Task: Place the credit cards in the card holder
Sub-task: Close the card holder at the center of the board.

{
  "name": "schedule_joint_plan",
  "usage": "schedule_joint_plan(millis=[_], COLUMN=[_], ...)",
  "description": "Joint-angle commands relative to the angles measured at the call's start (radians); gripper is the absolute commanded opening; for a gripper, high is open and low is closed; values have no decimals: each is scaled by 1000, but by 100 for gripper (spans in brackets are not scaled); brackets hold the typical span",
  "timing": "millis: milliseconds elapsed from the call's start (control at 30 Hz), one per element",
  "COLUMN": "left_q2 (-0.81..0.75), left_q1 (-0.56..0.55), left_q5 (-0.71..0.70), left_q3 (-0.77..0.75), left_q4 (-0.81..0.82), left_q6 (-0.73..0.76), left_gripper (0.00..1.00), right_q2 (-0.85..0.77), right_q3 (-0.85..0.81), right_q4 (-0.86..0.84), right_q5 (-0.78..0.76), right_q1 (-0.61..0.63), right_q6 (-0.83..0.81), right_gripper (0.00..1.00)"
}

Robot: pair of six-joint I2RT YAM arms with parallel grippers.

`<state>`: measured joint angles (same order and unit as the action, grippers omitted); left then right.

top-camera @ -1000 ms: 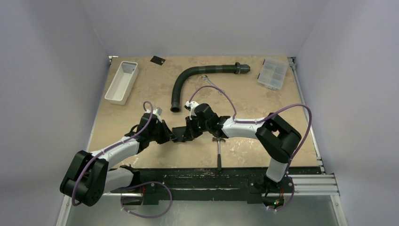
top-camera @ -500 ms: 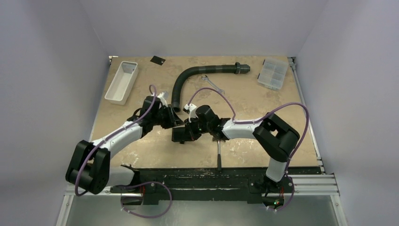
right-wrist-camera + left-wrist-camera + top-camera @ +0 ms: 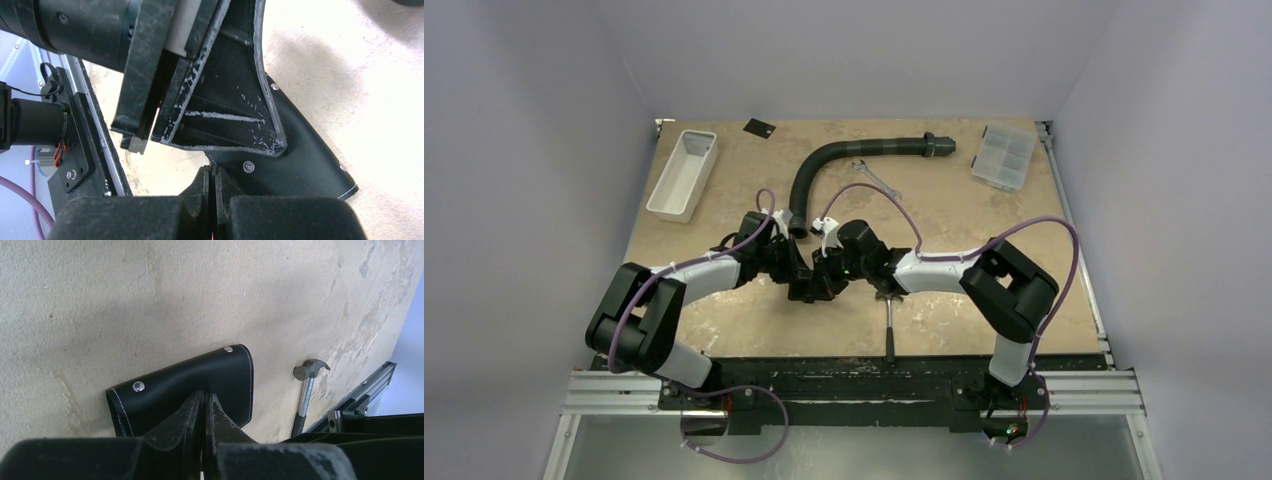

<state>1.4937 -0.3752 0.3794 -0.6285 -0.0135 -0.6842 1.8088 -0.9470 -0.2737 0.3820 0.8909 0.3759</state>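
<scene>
The black card holder (image 3: 805,291) sits mid-table between both grippers. In the left wrist view its riveted cover (image 3: 165,390) rises off the table. My left gripper (image 3: 204,396) is shut, its tips pinched into that cover. My right gripper (image 3: 213,172) is shut on the holder's stitched edge (image 3: 310,165) from the other side. The left gripper's fingers (image 3: 225,100) loom just above it. One dark credit card (image 3: 758,127) lies flat at the table's far edge, away from both arms. No card shows in either gripper.
A hammer (image 3: 890,320) lies just right of the holder, also the hammer (image 3: 305,390) in the left wrist view. A curved black hose (image 3: 834,160) and a wrench (image 3: 874,180) lie behind. A white tray (image 3: 682,174) stands far left, a clear compartment box (image 3: 1004,156) far right.
My left gripper swung from the holder's left side up and around to its top, opening briefly on the way and shutting again. The right gripper kept its grip and barely moved.
</scene>
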Motion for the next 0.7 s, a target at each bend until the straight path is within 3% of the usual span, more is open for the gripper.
schedule_joint_plan(millis=[0,400,667], left_q2=[31,40,43], left_q1=[4,4,4], left_q5=[-120,-144,-137], left_q3=[-2,28,52], left_q4=[-71,-73,-55], left_q6=[108,119,113], left_gripper=[0,0,0], right_q2=[12,49,43], right_q3=[-72,-92,-51], right_q4=[-3,61,-25], right_q5=[-20,-153,-172], right_q1=[0,-3,-4], right_q6=[-9,13,3], right_gripper=[0,0,0])
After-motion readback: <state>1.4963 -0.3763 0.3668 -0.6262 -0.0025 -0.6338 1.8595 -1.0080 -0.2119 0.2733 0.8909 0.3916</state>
